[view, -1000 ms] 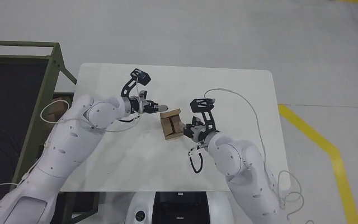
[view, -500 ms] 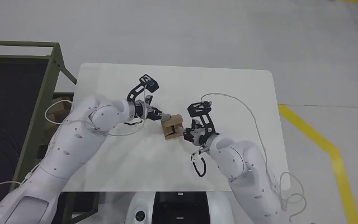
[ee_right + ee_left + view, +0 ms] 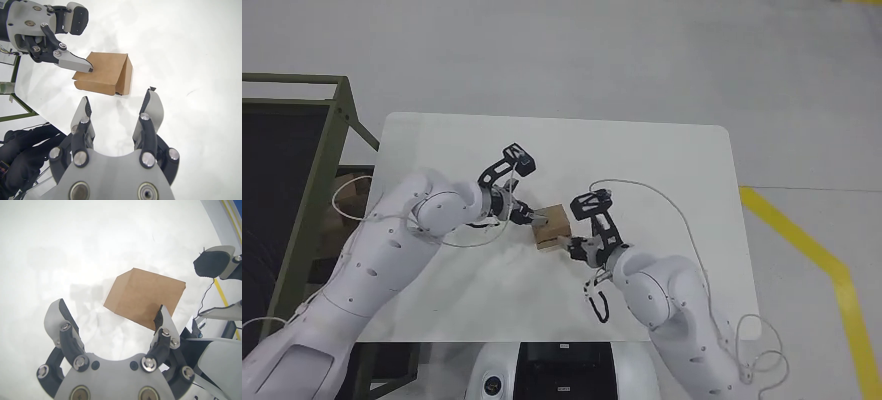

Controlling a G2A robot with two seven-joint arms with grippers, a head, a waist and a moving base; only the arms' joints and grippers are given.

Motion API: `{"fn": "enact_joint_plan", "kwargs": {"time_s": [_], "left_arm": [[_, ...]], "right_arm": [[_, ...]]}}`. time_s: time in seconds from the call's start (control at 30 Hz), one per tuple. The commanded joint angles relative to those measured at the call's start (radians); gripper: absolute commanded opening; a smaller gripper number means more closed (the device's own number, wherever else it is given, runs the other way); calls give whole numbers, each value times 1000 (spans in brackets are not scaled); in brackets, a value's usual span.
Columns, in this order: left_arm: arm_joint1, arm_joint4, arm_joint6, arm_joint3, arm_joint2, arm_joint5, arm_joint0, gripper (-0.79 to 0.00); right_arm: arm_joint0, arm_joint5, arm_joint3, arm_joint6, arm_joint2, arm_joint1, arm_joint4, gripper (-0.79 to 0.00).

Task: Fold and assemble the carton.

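Already the carton (image 3: 553,225) looks like a box. It sits near the middle of the white table (image 3: 642,160), its walls up and a broad top panel folded flat over it. What seems left is the closing: at the end facing the right arm, a side flap stands ajar with a dark gap at the lower corner, so I'd say the tuck isn't finished and the job is perhaps two-thirds done. The left gripper (image 3: 83,43) is spread wide, with one fingertip (image 3: 83,67) pressed down on the top panel near its edge and the other held clear above. The right gripper (image 3: 118,95) is also spread and holds nothing. It hangs just beside the open end, apart from the cardboard.
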Motion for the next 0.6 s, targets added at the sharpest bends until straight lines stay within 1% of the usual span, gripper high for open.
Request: {"fn": "enact_joint_plan", "kwargs": {"time_s": [0.0, 0.2, 0.3, 0.5, 0.57], "left_arm": [[-2, 1, 3, 5, 4, 8, -4, 0], [-6, -2, 0, 13, 5, 12, -8, 0], [-7, -1, -3, 13, 5, 11, -8, 0], [-8, -6, -2, 20, 0, 13, -6, 0], [-9, -6, -4, 23, -1, 13, -6, 0]], "right_arm": [[8, 6, 10, 8, -13, -1, -21, -222], [34, 59, 37, 14, -55, -7, -84, -151], [48, 89, 51, 16, -71, -12, -102, -139], [82, 125, 89, 33, -95, -21, -122, -139], [92, 133, 103, 40, -104, -25, -127, -123]]}}
